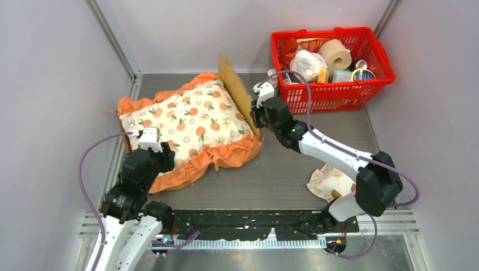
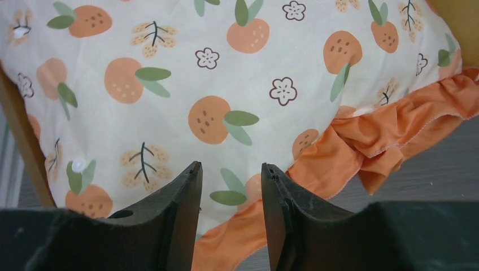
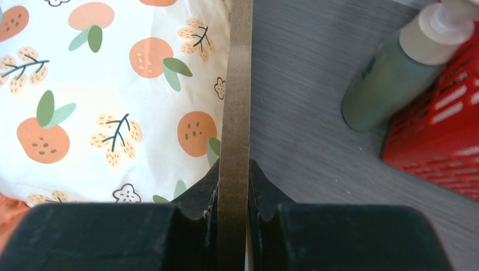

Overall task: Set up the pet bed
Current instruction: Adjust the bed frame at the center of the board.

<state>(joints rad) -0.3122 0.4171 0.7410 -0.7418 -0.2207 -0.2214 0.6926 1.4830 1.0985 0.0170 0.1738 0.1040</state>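
Two pale walls (image 1: 51, 84) flank the dark grey table (image 1: 271, 175); the right gripper (image 3: 233, 166) clamps the pet bed (image 1: 234, 84) by its wooden panel, and the left gripper (image 2: 231, 166) stands half-open, empty.

We get bright, even light from above w/ soft shadows on table (image 1: 294, 169); right wrist view: pet bed (image 3: 235, 84) sharp, bottle (image 3: 390, 73) a bit blurred.

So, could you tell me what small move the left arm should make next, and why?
Probably lower the left gripper and close on the near edge of the cushion to nudge it toward the wooden panel. Its jaws stand apart above the fabric, the orange ruffle spills onto the table, and the right gripper is clamped on that standing panel.
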